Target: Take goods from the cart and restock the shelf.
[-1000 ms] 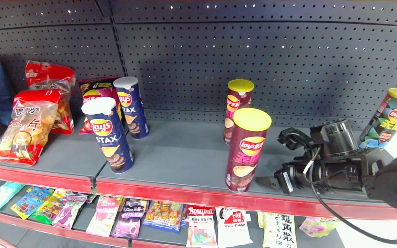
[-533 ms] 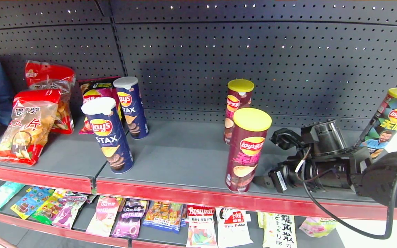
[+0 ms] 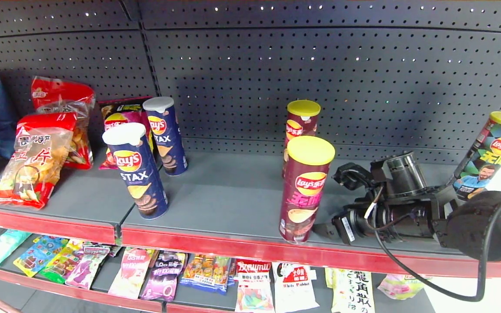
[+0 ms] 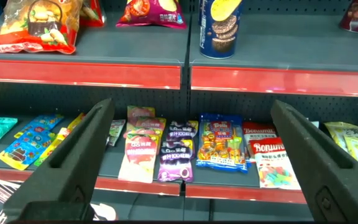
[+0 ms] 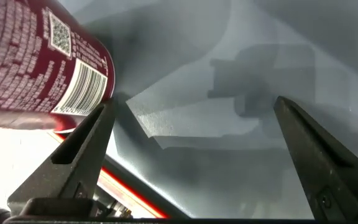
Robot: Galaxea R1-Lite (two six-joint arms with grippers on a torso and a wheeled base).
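Since the maroon chip can [image 3: 305, 191] is standing upright right at the front lip of the grey shelf [image 3: 224, 204], I'd call it basically placed, with a 2nd maroon can [image 3: 302, 117] just behind it. The right gripper [image 5: 194, 104] lies low on the shelf beside the can's base, jaws spread wide with nothing between them. The can sits outside 1 finger, close against it, and I can't tell if they touch. The left gripper [image 4: 192, 104] is wide open and empty too, facing the candy bags [image 4: 166, 155] on the lower shelf. Handling-wise, I'd guess these tubes are light, stiff cardboard with a slick wrap, tall and tippy, and crushable if squeezed hard. Best grab looks like mid-body, across the round, with a gentle squeeze.
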